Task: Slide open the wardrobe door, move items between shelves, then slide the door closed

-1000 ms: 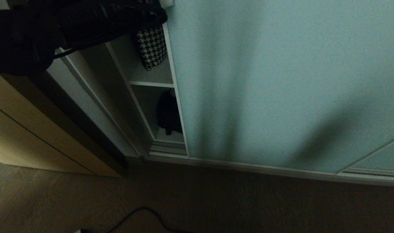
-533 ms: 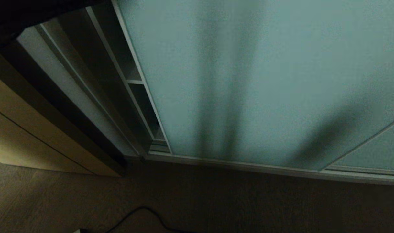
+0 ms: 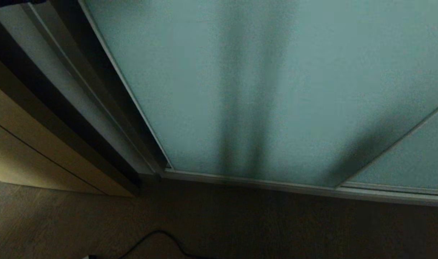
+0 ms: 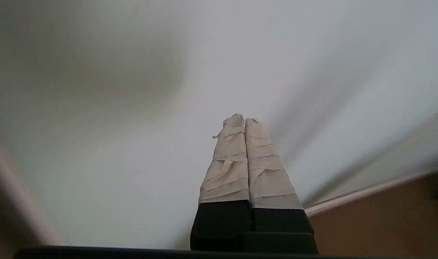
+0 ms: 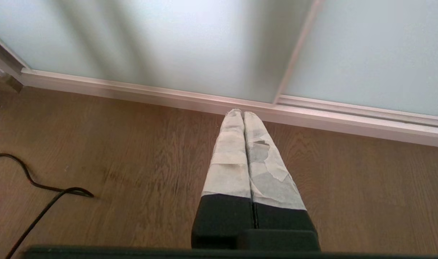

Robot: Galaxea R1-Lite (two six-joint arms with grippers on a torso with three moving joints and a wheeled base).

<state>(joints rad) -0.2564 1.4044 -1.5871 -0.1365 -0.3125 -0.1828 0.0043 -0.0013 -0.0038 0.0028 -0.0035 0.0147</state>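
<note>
Frosted pale blue-green glass in a thin silver frame, the sliding wardrobe door (image 3: 262, 90) fills most of the head view, its left edge meeting the wardrobe's dark side post down by the floor, so no shelf or item shows. Below it lies the ridged silver floor track (image 3: 276, 184), and a second glass panel (image 3: 413, 162) overlaps it at the right. Left of the wardrobe stands a beige wooden cabinet front (image 3: 28, 144). Brown wood-grain floor (image 3: 240, 223) spreads in front, with a thin black cable (image 3: 158, 239) curling across it. The left gripper (image 4: 245, 119) has its tape-wrapped fingers pressed together, empty, close before the pale glass. The right gripper (image 5: 243, 112), likewise closed and empty, hangs over the floor near the track.
</note>
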